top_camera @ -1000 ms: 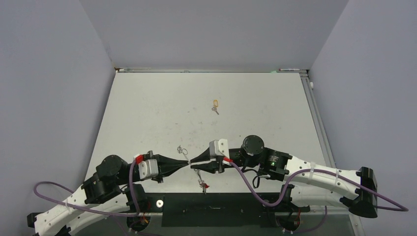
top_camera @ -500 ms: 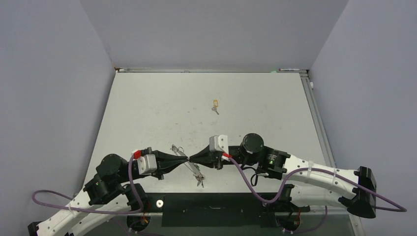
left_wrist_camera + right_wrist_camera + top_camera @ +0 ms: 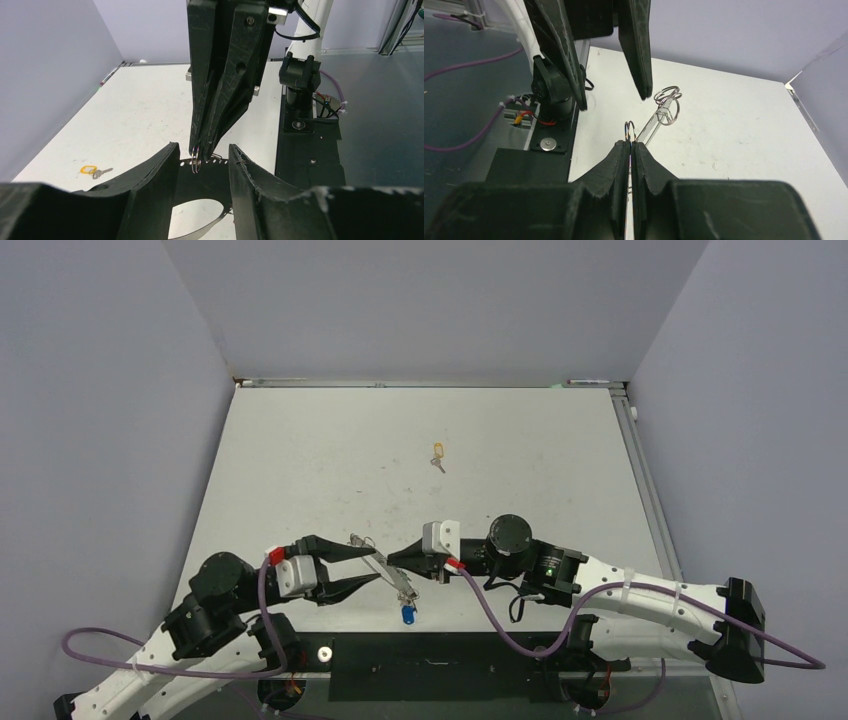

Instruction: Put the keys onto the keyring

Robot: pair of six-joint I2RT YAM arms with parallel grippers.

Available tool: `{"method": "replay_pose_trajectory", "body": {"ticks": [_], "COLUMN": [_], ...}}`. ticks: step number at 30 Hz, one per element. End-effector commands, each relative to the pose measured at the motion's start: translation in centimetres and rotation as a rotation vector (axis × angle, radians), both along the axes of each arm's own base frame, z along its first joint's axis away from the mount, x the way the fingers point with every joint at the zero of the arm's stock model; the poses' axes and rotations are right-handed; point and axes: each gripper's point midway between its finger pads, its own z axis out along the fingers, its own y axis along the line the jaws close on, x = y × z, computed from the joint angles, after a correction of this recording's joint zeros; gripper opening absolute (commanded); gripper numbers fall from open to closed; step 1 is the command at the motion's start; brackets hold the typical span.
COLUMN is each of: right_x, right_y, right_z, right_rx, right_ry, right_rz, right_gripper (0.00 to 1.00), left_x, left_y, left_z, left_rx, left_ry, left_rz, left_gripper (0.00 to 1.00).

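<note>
The keyring (image 3: pixel 382 565) is a thin silver loop seen nearly edge-on, slanting between the two grippers. My right gripper (image 3: pixel 393 562) is shut on it; in the right wrist view (image 3: pixel 630 145) the ring (image 3: pixel 629 131) pokes up between the closed fingertips. A key with a blue tag (image 3: pixel 408 615) hangs at its lower end. My left gripper (image 3: pixel 378 565) is open, its fingers either side of the ring without gripping it, as in the left wrist view (image 3: pixel 202 150). A key with a yellow tag (image 3: pixel 437 453) lies alone farther back on the table.
The white table (image 3: pixel 300 460) is walled by grey panels on the left, back and right. A black base plate (image 3: pixel 440 665) runs along the near edge between the arm bases. A purple cable (image 3: pixel 500 620) loops from the right arm.
My left gripper has opened and let go of the keyring. The ring now stays in the right gripper alone, has tilted, and a blue tag shows below it.
</note>
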Motion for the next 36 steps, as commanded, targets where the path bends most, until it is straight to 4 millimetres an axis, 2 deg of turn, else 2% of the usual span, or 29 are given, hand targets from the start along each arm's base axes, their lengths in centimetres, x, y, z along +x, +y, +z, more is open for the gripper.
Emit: {"method": "replay_pose_trajectory", "body": {"ticks": [1,6,10,14,23,29,36], "right_x": [1.1,1.2,0.8,0.5,0.3,0.5,0.5], "right_y": [0.0,-0.1,0.0,0.2,0.1,0.1,0.2], "right_z": [2.2,1.7,1.1,0.2,0.5,0.5,0.9], "right_rx": [0.038,-0.036,-0.110,-0.198,-0.214,-0.225,-0.211], "right_ry": [-0.090,-0.133,-0.183,-0.236,-0.272,-0.276,-0.277], "right_rz": [-0.039,-0.047,-0.069,-0.109,-0.142,-0.152,-0.156], "right_gripper": [0.05,0.05,0.05,0.05,0.05,0.05,0.05], "left_x": [-0.3,0.0,0.5,0.7,0.4,-0.2,0.5], "left_y": [1.4,1.9,1.7,1.0,-0.1,-0.3,-1.0], "left_z": [2.4,1.0,-0.9,-1.5,-2.3,-2.5,-3.3], "left_rx": [-0.009,0.132,0.273,0.350,0.383,0.387,0.404], "left_ry": [-0.038,0.001,0.068,0.109,0.141,0.159,0.169], "left_rz": [0.027,0.049,0.051,0.028,-0.019,-0.054,-0.042], "left_gripper": [0.39,0.41,0.42,0.39,0.30,0.30,0.29]}}
